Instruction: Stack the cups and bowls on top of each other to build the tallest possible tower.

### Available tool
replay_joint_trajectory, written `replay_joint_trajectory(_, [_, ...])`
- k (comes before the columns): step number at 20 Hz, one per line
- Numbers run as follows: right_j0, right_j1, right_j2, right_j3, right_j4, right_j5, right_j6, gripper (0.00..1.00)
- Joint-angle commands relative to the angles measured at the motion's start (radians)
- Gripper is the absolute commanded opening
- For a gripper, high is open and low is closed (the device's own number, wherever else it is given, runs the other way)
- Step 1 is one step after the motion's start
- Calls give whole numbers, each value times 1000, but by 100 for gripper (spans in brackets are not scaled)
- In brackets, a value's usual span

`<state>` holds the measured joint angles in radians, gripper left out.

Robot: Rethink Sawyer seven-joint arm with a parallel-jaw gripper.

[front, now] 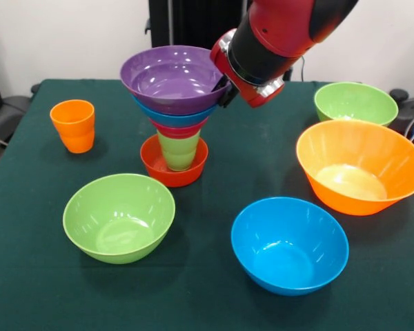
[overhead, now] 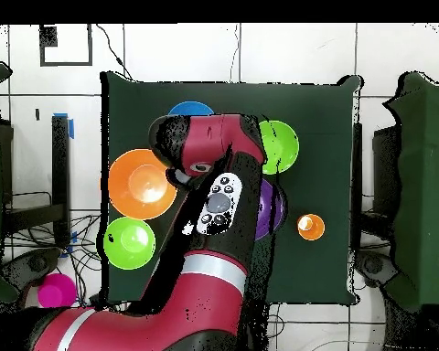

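Note:
The tower stands mid-table: a small red-orange bowl at the base, the light green cup in it, then a pink bowl, a blue bowl and a purple bowl on top. My gripper is at the purple bowl's right rim, one finger inside it and one outside. The orange cup stands alone at the left. In the overhead view my arm covers most of the tower; only part of the purple bowl shows, with the orange cup beside it.
Loose bowls stand around the tower: a lime green bowl at front left, a blue bowl at front right, the very large orange bowl at right, and another lime green bowl at back right. A pink object lies off the table.

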<state>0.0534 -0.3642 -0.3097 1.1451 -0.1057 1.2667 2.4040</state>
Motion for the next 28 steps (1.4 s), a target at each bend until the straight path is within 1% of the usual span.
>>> replay_joint_trajectory(1, [17, 24, 57, 31, 2, 99, 70, 0])
replay_joint_trajectory(11, [7, 44, 51, 9, 0, 128, 74, 0])
replay_joint_trajectory(18, [17, 52, 39, -1, -7, 113, 98, 0])
replay_joint_trajectory(28, [38, 60, 18, -14, 3, 99, 146, 0])
